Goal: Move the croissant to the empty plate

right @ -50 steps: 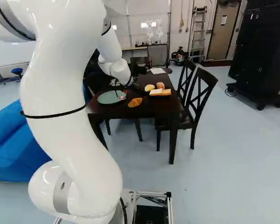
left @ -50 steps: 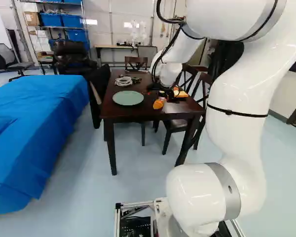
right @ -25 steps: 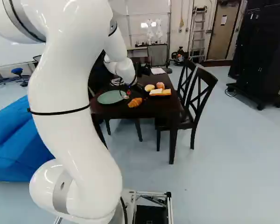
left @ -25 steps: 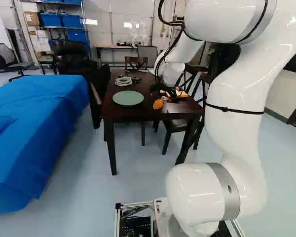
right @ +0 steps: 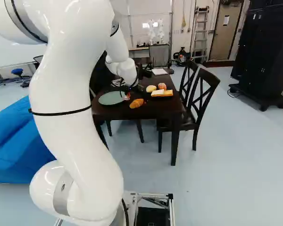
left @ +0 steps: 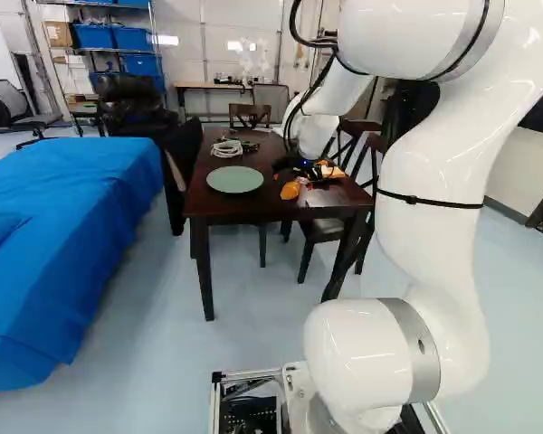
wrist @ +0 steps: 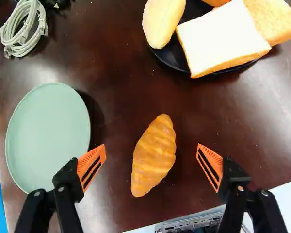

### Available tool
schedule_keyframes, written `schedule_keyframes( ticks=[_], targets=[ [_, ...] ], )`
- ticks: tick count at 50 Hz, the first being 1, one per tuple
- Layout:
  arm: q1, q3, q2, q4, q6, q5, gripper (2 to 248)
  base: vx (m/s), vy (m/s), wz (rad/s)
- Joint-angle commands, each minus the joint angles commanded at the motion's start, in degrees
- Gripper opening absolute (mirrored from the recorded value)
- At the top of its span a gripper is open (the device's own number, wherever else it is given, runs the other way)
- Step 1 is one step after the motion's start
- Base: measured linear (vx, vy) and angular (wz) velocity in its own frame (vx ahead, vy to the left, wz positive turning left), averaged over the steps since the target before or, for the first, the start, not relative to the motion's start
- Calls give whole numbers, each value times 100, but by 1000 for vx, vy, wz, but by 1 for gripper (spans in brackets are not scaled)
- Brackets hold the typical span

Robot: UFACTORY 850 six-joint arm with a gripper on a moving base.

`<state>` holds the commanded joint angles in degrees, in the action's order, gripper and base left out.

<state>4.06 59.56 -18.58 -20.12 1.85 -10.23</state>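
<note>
Jaws stand open above the ridged, tapered croissant (wrist: 154,155). The smooth, round green plate (wrist: 47,136) rests left of it on the glossy, dark wood desk (left: 244,208).

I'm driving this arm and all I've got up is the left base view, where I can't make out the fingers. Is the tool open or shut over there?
Observer: Open. The wrist view shows the tool with its fingers wide apart.
Operator: Okay, and where's the croissant compared with them?
Observer: In the wrist view, the croissant lies in line with the gap, with table showing between it and each finger.
Operator: Anything ahead of the tool that I can't make out?
Observer: Yes, a black plate with a roll on it, beyond the croissant.
</note>
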Motion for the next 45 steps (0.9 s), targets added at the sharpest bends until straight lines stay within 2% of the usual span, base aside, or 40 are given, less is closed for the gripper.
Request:
schedule_keyframes(
  ticks=[24, 45],
  targets=[
    [0, -81, 360, -5, 0, -304, 247, 0, 0, 0],
    [-1, -109, 572, -175, 0, -547, 247, 0, 0, 0]
  ],
)
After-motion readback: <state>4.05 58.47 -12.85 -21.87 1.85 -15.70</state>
